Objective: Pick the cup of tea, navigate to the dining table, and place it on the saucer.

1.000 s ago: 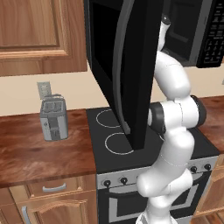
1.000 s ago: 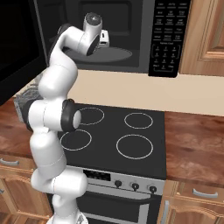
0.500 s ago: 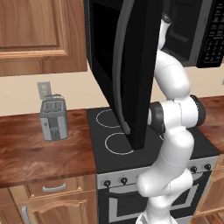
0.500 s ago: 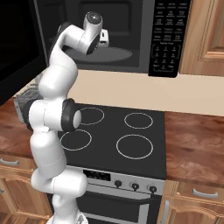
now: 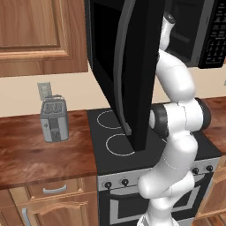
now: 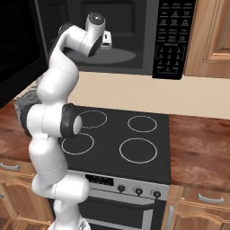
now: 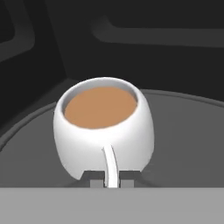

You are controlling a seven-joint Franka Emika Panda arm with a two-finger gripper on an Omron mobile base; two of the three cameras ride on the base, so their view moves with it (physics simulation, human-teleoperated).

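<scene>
The cup of tea (image 7: 103,127) is a small white cup full of brown liquid. It stands upright on the grey round plate (image 7: 188,131) inside the open microwave. In the hand view its thin white handle points toward me and runs down between my two fingertips. My gripper (image 7: 111,178) is shut on that handle. In the right base view the hand (image 6: 104,40) reaches into the microwave cavity above the stove. The dining table and the saucer are out of view.
The black microwave door (image 5: 128,70) hangs open to the left of the arm, over the stovetop (image 6: 128,139). A grey toaster (image 5: 54,119) stands on the wooden counter (image 5: 39,154) at the left. The microwave's control panel (image 6: 173,38) is to the right of the cavity.
The arm has shifted slightly in both base views. The jaws have closed on the cup's handle.
</scene>
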